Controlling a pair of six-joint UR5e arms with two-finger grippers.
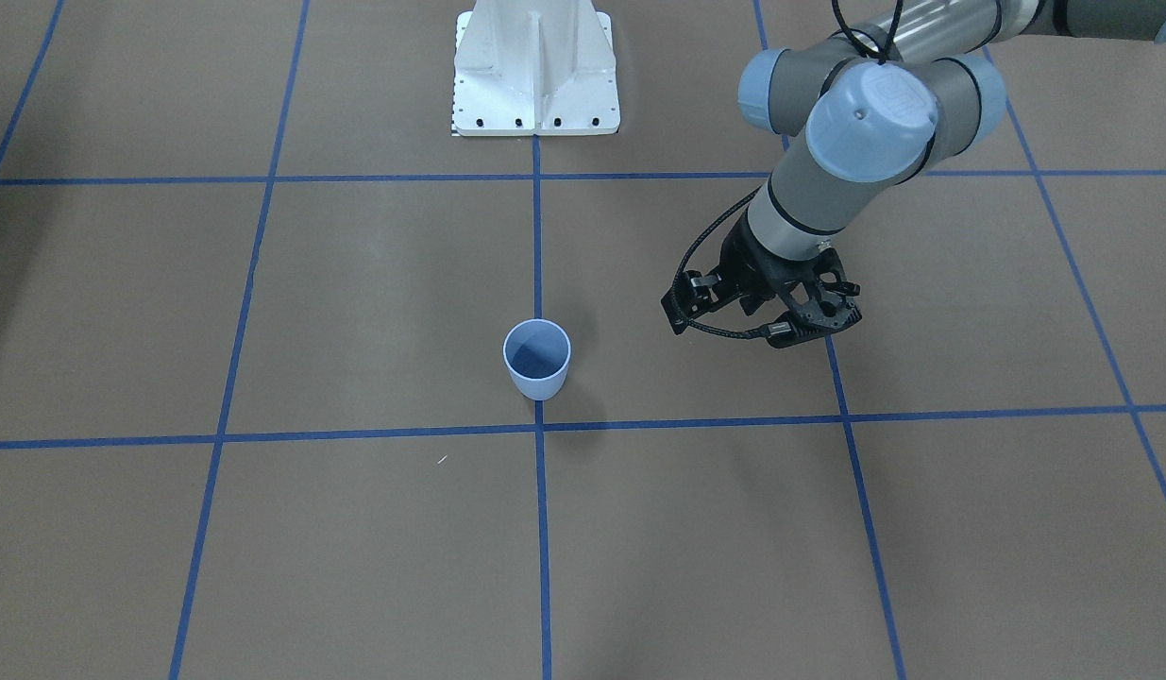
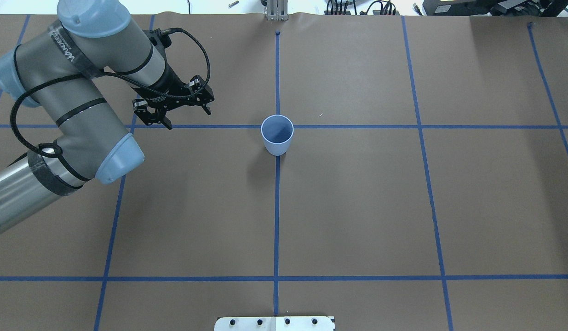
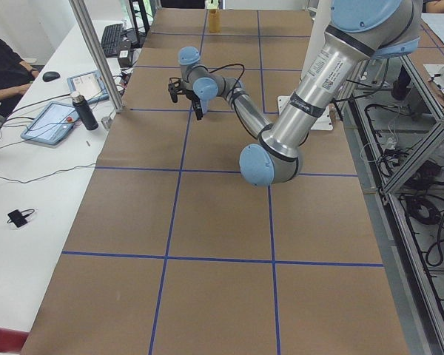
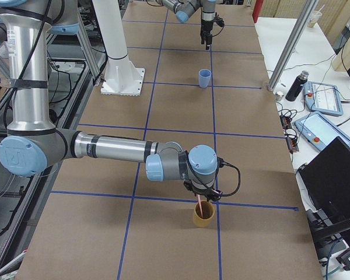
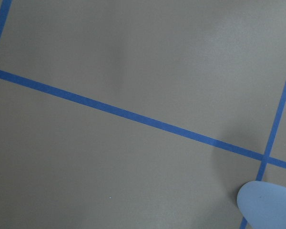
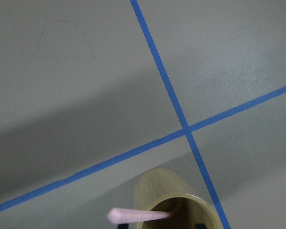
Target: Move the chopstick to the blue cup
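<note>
The blue cup [image 2: 277, 133] stands upright on a blue tape line near the table's middle, also in the front view [image 1: 536, 359] and at the left wrist view's lower edge [image 5: 269, 206]. My left gripper [image 2: 187, 118] hovers open to its left, with nothing between its fingers. A pink chopstick [image 6: 143, 215] stands in a tan bamboo cup [image 6: 155, 188] at the table's right end. My right gripper [image 4: 201, 195] hangs directly over that cup [image 4: 203, 219], on the chopstick's [image 4: 202, 205] upper end. It is part open.
The white robot base plate [image 1: 535, 71] sits at the table's robot side. A tiny white fleck [image 1: 442, 460] lies on the brown paper. A side desk holds a dark bottle [image 4: 294, 86] and tablets [image 4: 322, 96]. A person [image 3: 4, 70] sits at the desk.
</note>
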